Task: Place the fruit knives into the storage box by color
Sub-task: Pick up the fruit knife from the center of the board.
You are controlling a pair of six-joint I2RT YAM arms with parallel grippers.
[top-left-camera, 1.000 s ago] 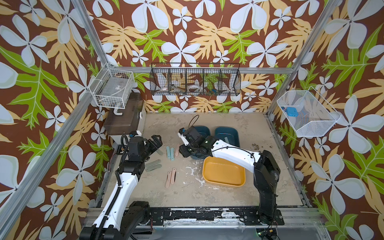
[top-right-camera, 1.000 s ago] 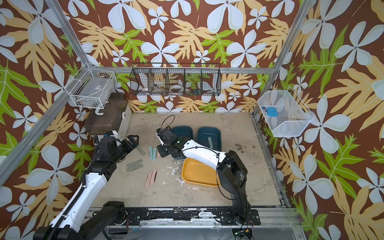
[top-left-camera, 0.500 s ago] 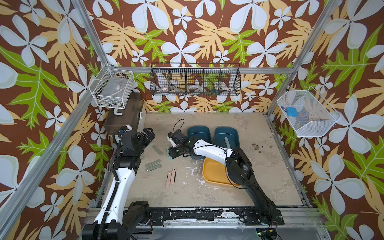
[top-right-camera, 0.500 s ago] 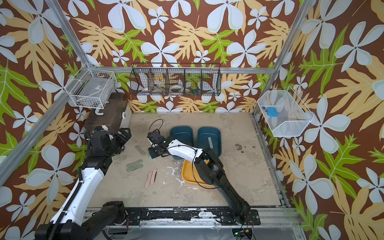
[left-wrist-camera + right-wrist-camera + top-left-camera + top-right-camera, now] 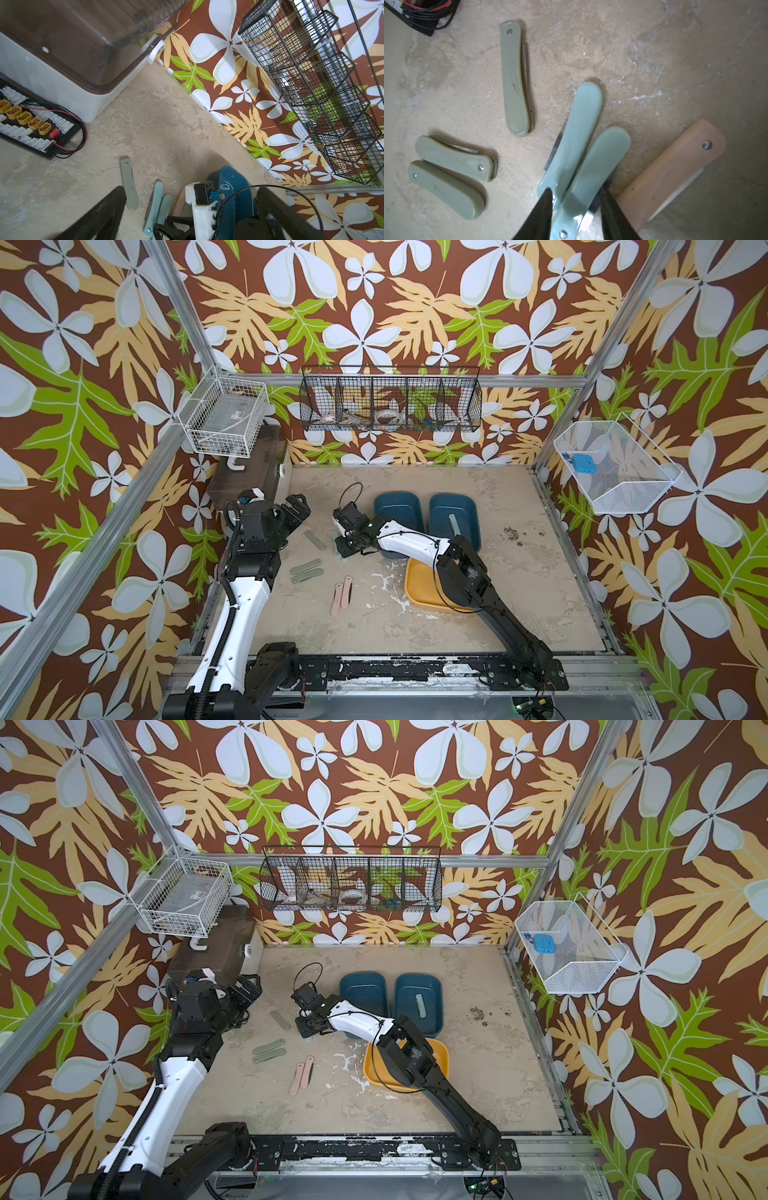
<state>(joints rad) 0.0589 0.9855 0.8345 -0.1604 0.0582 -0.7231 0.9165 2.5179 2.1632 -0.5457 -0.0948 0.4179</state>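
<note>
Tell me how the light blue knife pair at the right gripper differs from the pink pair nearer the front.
Colour: the light blue pair is pale blue-green, the pink pair pale pink.
Place: the light blue pair sits between the right gripper's fingers; the pink pair lies free.
Both pairs lie flat, side by side, on the table.
</note>
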